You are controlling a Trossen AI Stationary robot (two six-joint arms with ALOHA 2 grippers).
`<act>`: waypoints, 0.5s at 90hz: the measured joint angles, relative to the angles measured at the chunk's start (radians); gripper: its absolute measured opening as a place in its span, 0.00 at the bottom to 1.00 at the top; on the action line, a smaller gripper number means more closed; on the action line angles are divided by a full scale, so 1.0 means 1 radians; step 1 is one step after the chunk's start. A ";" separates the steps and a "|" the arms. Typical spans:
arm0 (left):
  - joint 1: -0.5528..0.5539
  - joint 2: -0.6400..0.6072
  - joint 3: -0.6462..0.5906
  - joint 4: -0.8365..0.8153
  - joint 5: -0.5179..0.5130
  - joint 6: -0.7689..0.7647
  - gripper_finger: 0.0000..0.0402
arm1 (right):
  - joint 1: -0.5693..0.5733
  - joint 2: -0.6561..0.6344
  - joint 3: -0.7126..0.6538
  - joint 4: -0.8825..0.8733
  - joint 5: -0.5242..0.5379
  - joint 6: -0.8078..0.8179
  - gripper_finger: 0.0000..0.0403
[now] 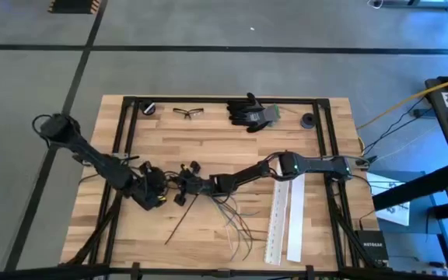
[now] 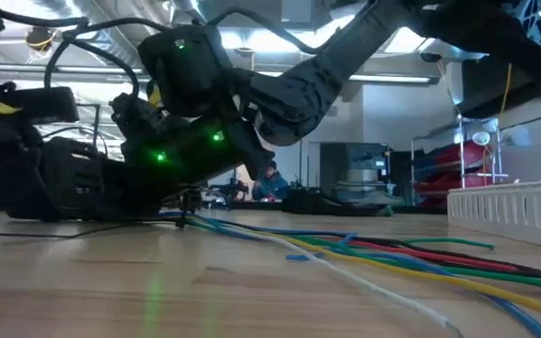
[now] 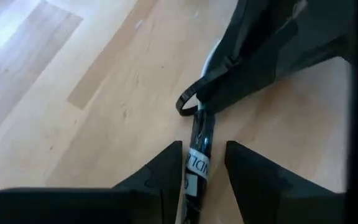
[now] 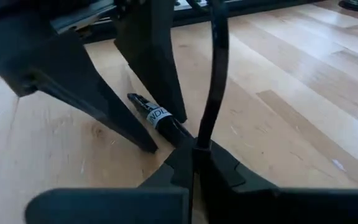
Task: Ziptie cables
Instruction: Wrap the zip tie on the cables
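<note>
Pincers met low at the table's (image 1: pixel 208 140) middle: the left pincer (image 3: pixel 202 171) stood slightly parted astride the labelled end of the cables (image 3: pixel 201 149), the right pincer (image 4: pixel 194 155) clamped tight on a black ziptie (image 4: pixel 217 74) looped over them. Cables fanned loose toward the white strips (image 1: pixel 285 218).

We see pale butcher-block wooden tabletop (image 1: pixel 208 144), smooth, satin sheen, visible grain. Thin plastic-sheathed cables (image 2: pixel 411 258) lower right of low view: blue, red, green, yellow, glossy. Left gripper (image 3: pixel 204 180) fingers matt black plastic. Black zip tie (image 4: pixel 216 74), slick plastic, slight shine. Dark bundle with white printed label (image 4: pixel 157 116), paper-like.
</note>
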 joint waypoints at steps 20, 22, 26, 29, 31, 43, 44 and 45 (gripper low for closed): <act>-0.027 0.012 -0.002 0.032 -0.025 -0.026 0.17 | 0.001 0.000 0.000 -0.002 0.000 0.000 0.00; -0.029 0.013 -0.003 0.032 -0.027 -0.028 0.16 | 0.001 0.000 0.000 -0.002 0.000 0.001 0.00; -0.034 0.013 -0.003 0.032 -0.024 -0.032 0.14 | 0.001 0.000 0.000 -0.004 -0.001 0.002 0.00; -0.040 0.013 -0.003 0.029 -0.015 -0.038 0.12 | 0.001 0.000 0.000 -0.005 -0.001 0.002 0.00; -0.045 0.013 -0.003 0.026 -0.009 -0.043 0.11 | 0.001 0.000 0.000 -0.006 -0.001 0.002 0.00; -0.091 0.012 -0.003 0.021 0.000 -0.088 0.09 | 0.002 0.000 0.001 -0.007 -0.010 0.003 0.00; -0.095 0.012 -0.003 0.021 -0.002 -0.090 0.09 | 0.002 0.000 0.001 -0.007 -0.010 0.003 0.00; -0.098 0.012 -0.003 0.021 -0.004 -0.092 0.09 | 0.002 0.000 0.002 -0.007 -0.010 0.003 0.00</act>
